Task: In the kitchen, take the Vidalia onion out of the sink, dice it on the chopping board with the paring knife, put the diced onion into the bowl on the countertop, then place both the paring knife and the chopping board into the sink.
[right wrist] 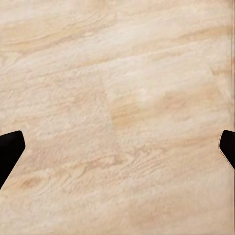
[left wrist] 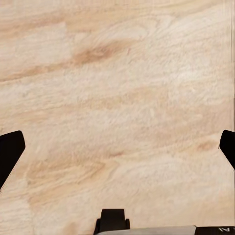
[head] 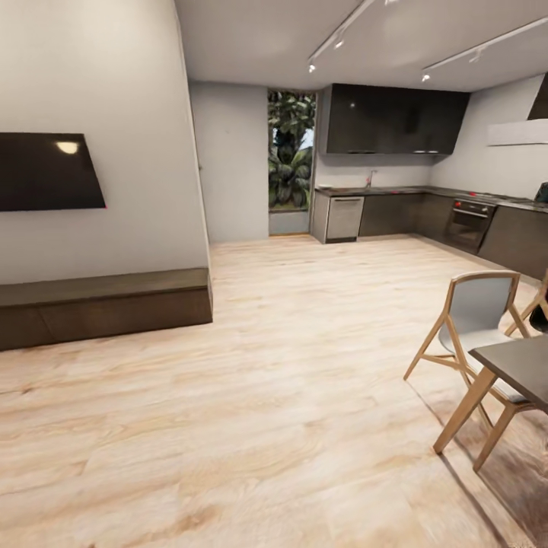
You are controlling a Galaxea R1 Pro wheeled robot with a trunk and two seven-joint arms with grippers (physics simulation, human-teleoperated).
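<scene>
Left gripper hangs over bare floor, its two dark fingertips spread wide apart with nothing between them. Right gripper is the same story: fingers splayed to the edges of its wrist view, only pale wood-grain floor underneath. Out from there, the head camera looks across a broad stretch of light planks. Near right, a wooden chair with a grey seat stands at the corner of a dark table. On the left wall hangs a black screen above a long low dark bench. Far across the room sits the kitchen: the countertop runs along the back wall, with the faucet of the sink just visible on it, too small to make out more. An oven sits far right.
</scene>
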